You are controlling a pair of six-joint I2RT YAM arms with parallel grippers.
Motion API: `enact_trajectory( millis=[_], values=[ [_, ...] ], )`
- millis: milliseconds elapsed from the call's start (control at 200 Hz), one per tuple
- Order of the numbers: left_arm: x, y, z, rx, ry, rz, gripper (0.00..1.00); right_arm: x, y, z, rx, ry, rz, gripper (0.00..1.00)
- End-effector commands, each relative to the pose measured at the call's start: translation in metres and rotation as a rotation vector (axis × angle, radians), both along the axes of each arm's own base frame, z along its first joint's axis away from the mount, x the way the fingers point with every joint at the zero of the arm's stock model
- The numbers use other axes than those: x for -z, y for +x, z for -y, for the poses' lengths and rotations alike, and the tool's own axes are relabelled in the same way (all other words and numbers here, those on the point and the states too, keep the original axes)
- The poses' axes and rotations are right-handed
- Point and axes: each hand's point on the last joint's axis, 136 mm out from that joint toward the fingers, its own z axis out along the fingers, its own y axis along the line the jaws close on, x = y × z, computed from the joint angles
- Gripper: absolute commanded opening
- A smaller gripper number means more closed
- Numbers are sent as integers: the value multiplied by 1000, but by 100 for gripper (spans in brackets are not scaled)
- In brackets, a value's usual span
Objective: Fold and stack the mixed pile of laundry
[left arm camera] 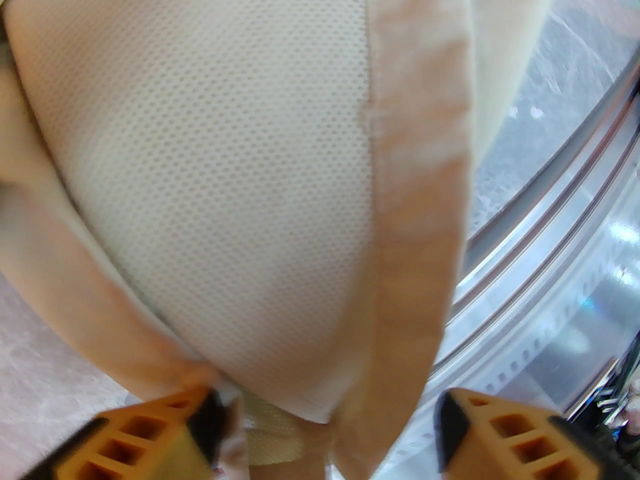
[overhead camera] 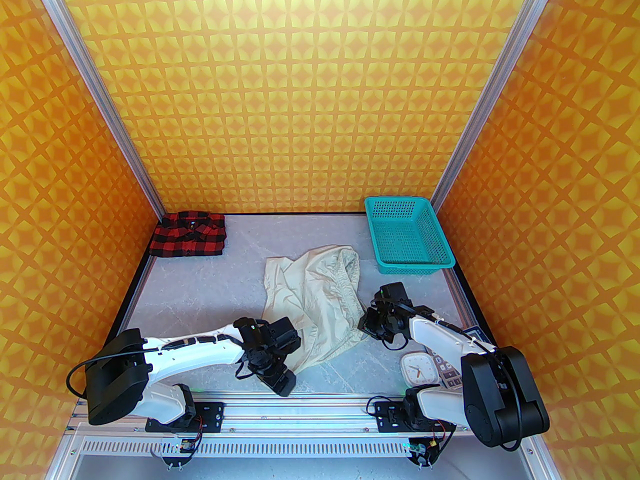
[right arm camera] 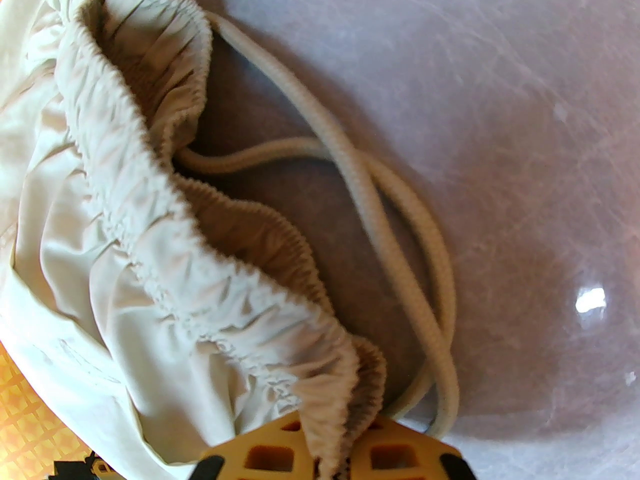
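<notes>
cream trousers lie crumpled on the counter. right fingers pinch their waistband; left fingers stand apart around a hem. lifting now, that loose side could slip out and bunch.

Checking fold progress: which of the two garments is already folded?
The red-and-black checked shirt, a neat rectangle in the far left corner; the cream trousers lie crumpled mid-table.
</notes>
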Motion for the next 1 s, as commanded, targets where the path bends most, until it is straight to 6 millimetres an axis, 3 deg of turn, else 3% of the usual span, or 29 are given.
enact_trajectory(
  millis=[0, 45, 100, 250, 425, 530, 605, 705, 795, 875, 920, 995],
  values=[
    [-10, 13, 5, 3, -26, 81, 21, -11, 7, -5, 0, 28, 53, 6],
    [-18, 18, 8, -2, -65, 122, 8, -20, 11, -4, -3, 20, 73, 3],
    [-33, 28, 12, -29, -128, 179, 0, -33, 15, -3, -9, 8, 95, 0],
    [-94, 55, 16, -136, -368, 322, 0, -81, 23, 5, -20, -45, 178, 0],
    [-219, 91, -18, -269, -648, 587, 0, -167, 23, 12, -37, -86, 301, 0],
    [-298, 88, -48, -310, -767, 738, 0, -224, -2, 21, -69, -129, 353, 0],
    [-335, 85, -69, -323, -773, 839, 0, -265, -21, 31, -65, -167, 422, 0],
    [-355, 105, -86, -364, -650, 910, 0, -306, -32, 42, -49, -214, 480, 0],
    [-359, 149, -98, -468, -541, 913, 0, -331, -20, 34, -66, -181, 499, 0],
    [-373, 187, -103, -540, -562, 925, 0, -339, 10, 19, -92, -136, 498, 0],
    [-367, 220, -102, -571, -581, 889, 0, -342, 32, 11, -109, -113, 500, 0],
    [-374, 269, -109, -628, -652, 887, 0, -342, 78, -2, -131, -95, 509, 0]
  ],
)
